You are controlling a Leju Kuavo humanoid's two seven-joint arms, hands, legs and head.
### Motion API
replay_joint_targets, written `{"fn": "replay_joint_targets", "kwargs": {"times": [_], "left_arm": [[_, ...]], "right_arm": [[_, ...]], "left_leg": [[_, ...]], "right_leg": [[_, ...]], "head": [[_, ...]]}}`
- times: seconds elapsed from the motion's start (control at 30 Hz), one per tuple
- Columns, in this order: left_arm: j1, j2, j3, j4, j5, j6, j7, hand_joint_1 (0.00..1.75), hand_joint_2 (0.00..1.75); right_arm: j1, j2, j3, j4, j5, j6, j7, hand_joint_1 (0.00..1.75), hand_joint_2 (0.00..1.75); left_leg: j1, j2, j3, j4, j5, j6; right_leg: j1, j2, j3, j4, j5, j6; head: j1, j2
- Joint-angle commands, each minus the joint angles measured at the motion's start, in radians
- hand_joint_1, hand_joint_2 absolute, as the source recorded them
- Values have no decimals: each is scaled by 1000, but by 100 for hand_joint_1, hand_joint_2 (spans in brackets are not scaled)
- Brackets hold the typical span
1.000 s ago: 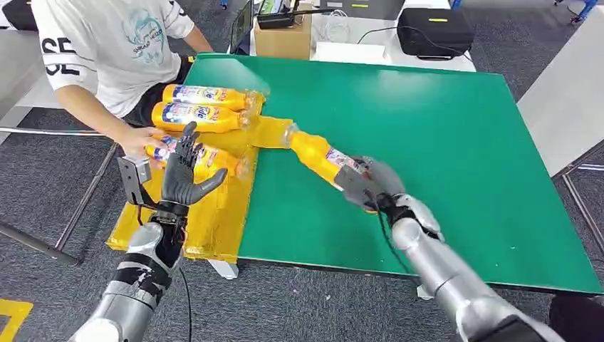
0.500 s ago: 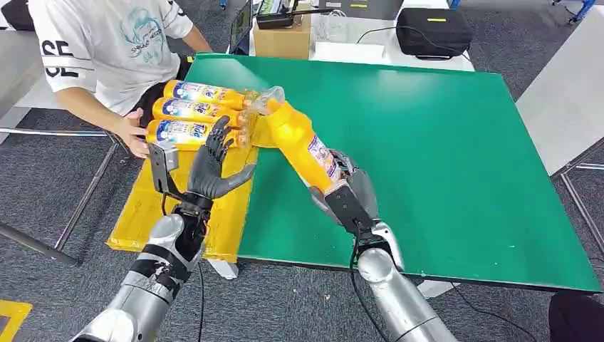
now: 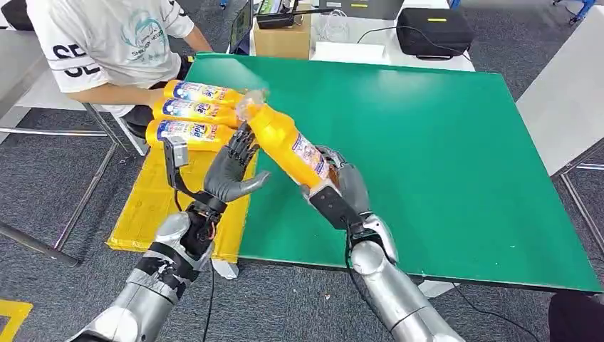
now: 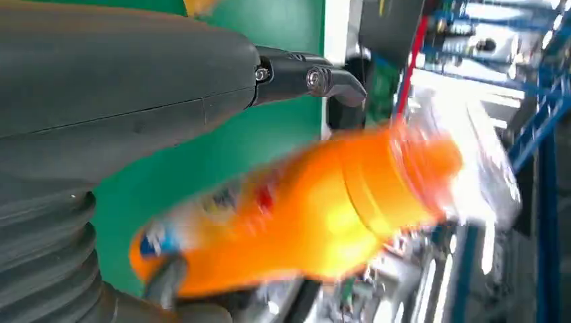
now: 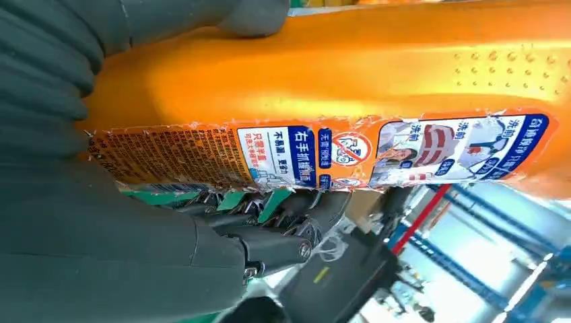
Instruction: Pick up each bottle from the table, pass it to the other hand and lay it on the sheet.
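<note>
The right hand [image 3: 340, 187] grips the lower part of an orange plastic bottle with a printed label [image 3: 285, 142] and holds it tilted above the green surface [image 3: 441, 142], its clear cap end toward the left hand [image 3: 231, 169]. The left hand is spread wide and holds nothing, just beside the bottle. Three similar orange bottles [image 3: 191, 112] lie side by side on the yellow sheet [image 3: 153, 206], near a seated person in a white shirt [image 3: 107, 43].
</note>
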Motion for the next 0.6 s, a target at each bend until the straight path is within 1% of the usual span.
{"fn": "replay_joint_targets", "kwargs": {"times": [0.03,0.1,0.13,0.17,0.23,0.27,0.3,0.33,0.4,0.43,0.47,0.5,0.57,0.6], "left_arm": [[-55,28,-92,-10,46,-22,41,0,175],[-61,26,-95,-4,46,-18,43,0,175],[-61,26,-95,-4,46,-18,43,0,175],[-61,26,-95,-4,46,-18,43,0,175],[-62,27,-96,-1,44,-16,44,0,175],[-67,25,-95,8,44,-11,43,0,175],[-69,24,-95,12,44,-6,43,0,175],[-72,24,-96,17,44,-1,46,0,175],[-73,22,-96,21,44,4,47,0,175],[-81,20,-98,37,45,10,57,0,175],[-85,18,-98,48,45,16,60,0,175],[-91,14,-97,62,44,30,60,0,175],[-103,10,-96,84,47,39,65,0,175],[-107,9,-95,89,48,40,62,0,175]], "right_arm": [[-129,11,148,200,141,-14,15,175,175],[-131,15,160,203,157,-15,17,175,175],[-131,15,160,203,157,-15,17,175,175],[-131,15,160,203,157,-15,17,175,175],[-130,17,164,203,160,-14,18,175,175],[-130,18,173,201,169,-13,20,175,175],[-130,18,179,200,181,-20,27,175,175],[-128,22,183,197,172,1,27,175,175],[-126,26,187,192,173,-1,27,175,175],[-126,26,193,189,170,12,26,175,175],[-124,29,197,185,168,16,24,175,175],[-121,31,198,179,158,20,19,175,175],[-121,36,205,175,159,13,19,175,175],[-123,39,205,177,155,18,21,175,175]], "left_leg": [[1,4,7,1,-3,-2],[1,4,10,1,-5,-2],[1,2,6,0,-3,-1],[1,2,8,1,-4,-2],[1,2,8,1,-4,-1],[1,2,5,0,-2,-1],[1,2,7,1,-4,-1],[1,2,8,1,-4,-1],[1,1,6,1,-3,-1],[1,2,10,1,-5,-2],[1,1,6,1,-3,-1],[1,2,7,1,-4,-2],[0,1,3,0,-1,-1],[1,1,6,0,-2,-1]], "right_leg": [[1,3,6,1,-2,-2],[2,2,9,2,-5,-3],[1,1,5,1,-3,-2],[1,0,8,1,-4,-2],[1,1,7,1,-4,-2],[1,1,4,0,-2,-1],[1,1,6,1,-3,-2],[1,1,8,1,-4,-2],[1,0,6,1,-3,-2],[1,0,9,2,-5,-3],[1,0,6,1,-3,-2],[1,1,7,1,-3,-2],[1,0,2,0,-1,-1],[1,-1,5,0,-3,-2]], "head": [[0,0],[-1,0],[0,0],[-1,0],[0,0],[0,0],[-1,0],[0,0],[0,0],[0,0],[-1,0],[0,0],[0,0],[0,0]]}}
